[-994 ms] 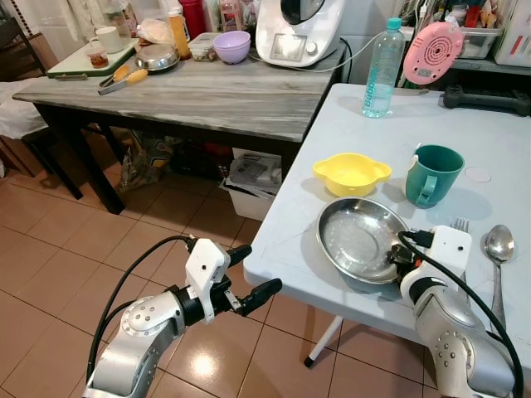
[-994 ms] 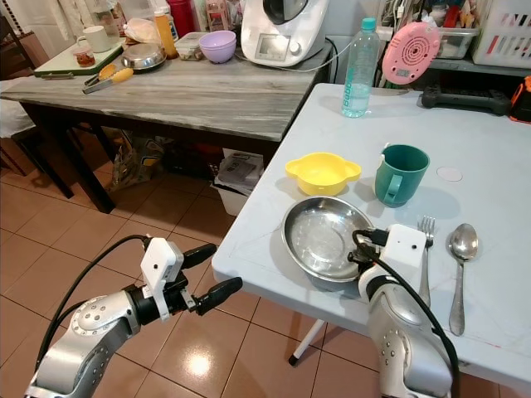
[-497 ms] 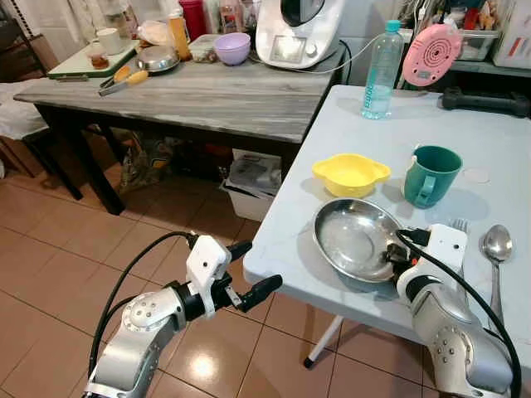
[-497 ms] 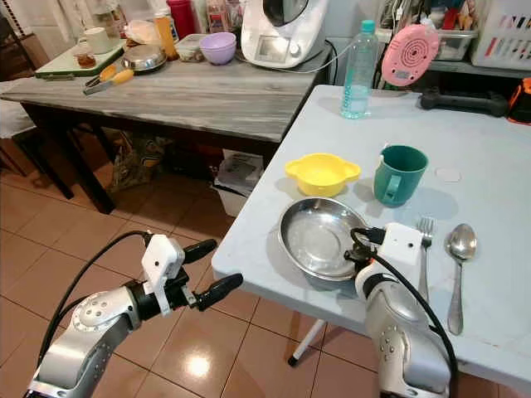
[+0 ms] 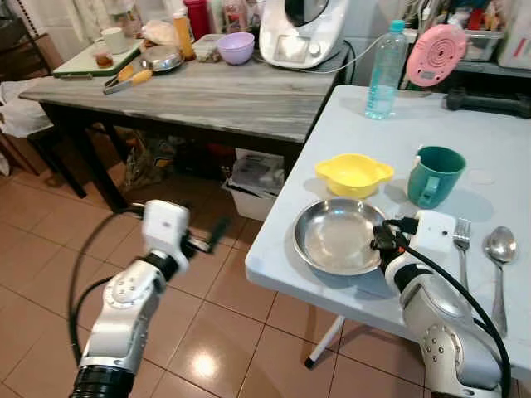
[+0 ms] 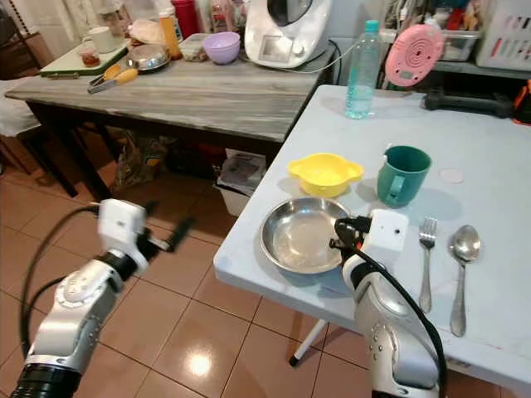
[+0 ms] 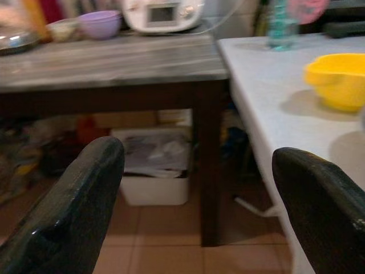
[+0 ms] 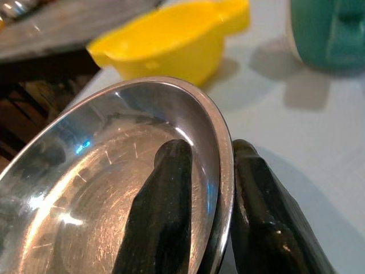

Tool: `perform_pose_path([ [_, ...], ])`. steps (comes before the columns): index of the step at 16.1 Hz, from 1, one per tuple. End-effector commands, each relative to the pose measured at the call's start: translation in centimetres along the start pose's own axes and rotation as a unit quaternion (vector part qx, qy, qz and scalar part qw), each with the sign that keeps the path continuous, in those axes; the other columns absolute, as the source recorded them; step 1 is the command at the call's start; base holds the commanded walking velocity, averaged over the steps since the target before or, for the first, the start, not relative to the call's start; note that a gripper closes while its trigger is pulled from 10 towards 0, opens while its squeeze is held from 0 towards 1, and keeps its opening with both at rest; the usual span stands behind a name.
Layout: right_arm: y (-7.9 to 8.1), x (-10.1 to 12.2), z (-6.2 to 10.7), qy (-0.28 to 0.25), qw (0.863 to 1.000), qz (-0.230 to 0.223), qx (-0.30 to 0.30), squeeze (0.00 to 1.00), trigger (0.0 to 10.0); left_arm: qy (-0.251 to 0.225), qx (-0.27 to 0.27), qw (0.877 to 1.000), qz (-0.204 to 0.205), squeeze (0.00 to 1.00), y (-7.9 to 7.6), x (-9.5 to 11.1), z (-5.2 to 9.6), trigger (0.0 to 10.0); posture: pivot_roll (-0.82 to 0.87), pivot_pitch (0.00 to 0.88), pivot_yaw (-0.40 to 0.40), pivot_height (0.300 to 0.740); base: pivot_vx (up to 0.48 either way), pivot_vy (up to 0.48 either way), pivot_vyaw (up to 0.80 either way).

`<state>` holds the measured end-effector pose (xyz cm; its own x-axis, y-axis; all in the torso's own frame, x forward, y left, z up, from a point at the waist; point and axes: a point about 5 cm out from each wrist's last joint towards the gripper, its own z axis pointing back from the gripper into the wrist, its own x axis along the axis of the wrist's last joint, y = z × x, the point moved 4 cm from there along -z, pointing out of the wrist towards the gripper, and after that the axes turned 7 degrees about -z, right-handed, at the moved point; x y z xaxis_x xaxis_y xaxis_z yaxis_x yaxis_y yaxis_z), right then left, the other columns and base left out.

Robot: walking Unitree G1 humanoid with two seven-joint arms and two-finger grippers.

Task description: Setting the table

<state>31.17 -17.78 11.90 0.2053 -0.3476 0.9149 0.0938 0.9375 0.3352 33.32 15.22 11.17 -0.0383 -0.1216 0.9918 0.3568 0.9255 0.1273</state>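
Two tables in view. White table [image 5: 489, 141], near side: steel plate [image 5: 336, 236] by the front edge; yellow bowl [image 5: 353, 173] just behind it; green mug [image 5: 434, 174] beside the bowl; fork [image 5: 462, 249] and spoon [image 5: 499, 261] side by side, to the plate's right. Far end: water bottle [image 5: 386, 60], upright, with a pink round device [image 5: 436, 54] beside it.

Right claw [image 5: 380, 239]: pinched on the plate's right rim, one finger [image 8: 162, 217] inside the dish, the other under the rim's outer side; the plate's gripped edge looks raised a little off the table.

Left claw [image 5: 207, 236]: spread wide, holding nothing, out over the tiled floor [image 5: 50, 249], well apart from the white table; blurred in the head views. Through the left wrist camera, the gap between its fingers looks toward the grey table's underside and the white box beneath.

Grey wooden table [image 5: 207, 95], to the left: purple bowl [image 5: 236, 47], white kitchen machine [image 5: 303, 33], metal bowl [image 5: 162, 58], tongs [image 5: 124, 79], green tray [image 5: 91, 62] with a white cup [image 5: 109, 38]. White box [image 5: 253, 178] on the floor beneath.
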Motion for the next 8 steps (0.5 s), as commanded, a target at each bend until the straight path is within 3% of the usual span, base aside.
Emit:
perform_pose_path([
  [1,1.0,1.8,0.3,-0.046,0.999,0.014,0.022,0.00,5.7,0.010,0.029,1.000,-0.007,0.00,0.9,-0.5,0.0,10.0,-0.13,0.000,0.080,0.740,0.000,0.000,0.00],
  [2,1.2,2.5,0.5,-0.068,0.997,0.027,0.026,0.00,10.0,0.007,0.050,0.999,-0.007,0.00,1.3,-0.5,0.0,10.0,-0.13,0.000,0.080,0.740,0.000,0.000,0.00],
  [4,1.7,3.1,0.6,-0.090,0.994,0.048,0.035,0.00,10.0,0.011,0.079,0.997,0.002,0.00,1.6,-0.9,-0.1,10.0,-0.12,0.000,0.074,0.740,0.000,0.000,0.00],
  [8,2.3,2.7,0.6,-0.093,0.993,0.055,0.045,0.00,10.0,0.013,0.081,0.997,0.012,0.00,1.1,-1.1,-0.5,10.0,-0.12,0.000,0.073,0.740,0.000,0.000,-0.10],
])
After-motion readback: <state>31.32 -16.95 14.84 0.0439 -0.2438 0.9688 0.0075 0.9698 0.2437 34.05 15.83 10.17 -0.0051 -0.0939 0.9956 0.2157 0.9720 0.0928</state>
